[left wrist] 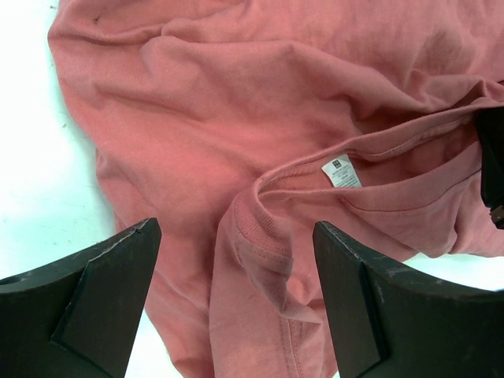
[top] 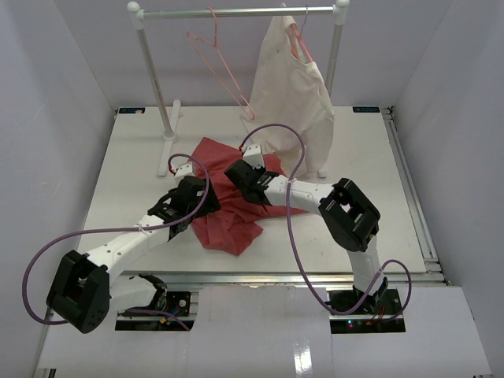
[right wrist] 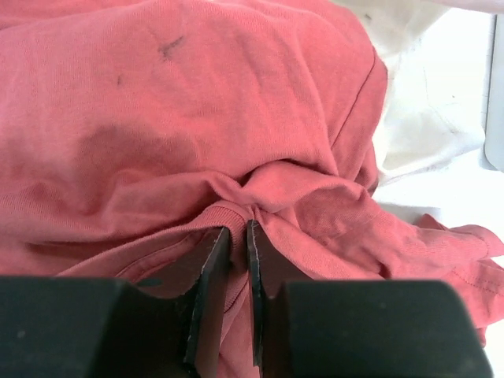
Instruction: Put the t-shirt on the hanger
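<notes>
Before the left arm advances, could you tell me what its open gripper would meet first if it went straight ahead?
Most likely the t-shirt: its ribbed collar lies right between the open fingers of the left gripper, beside the white label. Depth is hard to judge from this view.

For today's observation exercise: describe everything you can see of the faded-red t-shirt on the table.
The faded-red soft cloth t-shirt lies crumpled on the white table, ribbed collar and white neck label showing. The right pincer pinches a fold at the collar edge; the open left pincer hangs over it.
</notes>
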`<state>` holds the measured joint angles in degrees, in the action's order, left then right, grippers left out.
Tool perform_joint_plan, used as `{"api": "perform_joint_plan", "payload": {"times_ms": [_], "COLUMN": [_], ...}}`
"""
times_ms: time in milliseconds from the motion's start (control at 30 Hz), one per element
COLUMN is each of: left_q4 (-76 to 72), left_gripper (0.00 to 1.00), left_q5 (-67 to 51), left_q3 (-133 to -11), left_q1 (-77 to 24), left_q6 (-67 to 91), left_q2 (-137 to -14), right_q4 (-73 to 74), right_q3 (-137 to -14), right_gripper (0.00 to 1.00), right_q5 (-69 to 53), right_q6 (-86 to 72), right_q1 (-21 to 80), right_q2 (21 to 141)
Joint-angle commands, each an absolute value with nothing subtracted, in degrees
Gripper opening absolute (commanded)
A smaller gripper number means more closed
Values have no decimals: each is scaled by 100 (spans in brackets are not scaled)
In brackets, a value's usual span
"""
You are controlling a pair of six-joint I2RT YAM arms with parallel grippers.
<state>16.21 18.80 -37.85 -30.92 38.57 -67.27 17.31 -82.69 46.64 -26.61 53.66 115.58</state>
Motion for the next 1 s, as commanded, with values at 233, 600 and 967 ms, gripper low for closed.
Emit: {"api": "perform_joint_plan", "payload": {"times_ms": [233, 600, 967], "left_q4": [1515, 1942, 1834], "left_gripper": [89, 91, 88], "left_q5": [1417, 1144, 1652], "left_q3": [-4262, -7596, -9721], "left_q1": [-3067, -3067, -3067], "left_q6": [3688, 3288, 2852], "left_q2": [-5813, -7500, -9234], "right_q4": [1878, 822, 73], "right_q3": [-7746, -6010, -5354], "right_gripper": [8, 8, 8], "right_q5": [4924, 4203, 3971], "right_q6": [-2747, -2823, -2672], "right_q1": [5521, 5811, 6113], "right_q2": [10475, 9259, 8892]}}
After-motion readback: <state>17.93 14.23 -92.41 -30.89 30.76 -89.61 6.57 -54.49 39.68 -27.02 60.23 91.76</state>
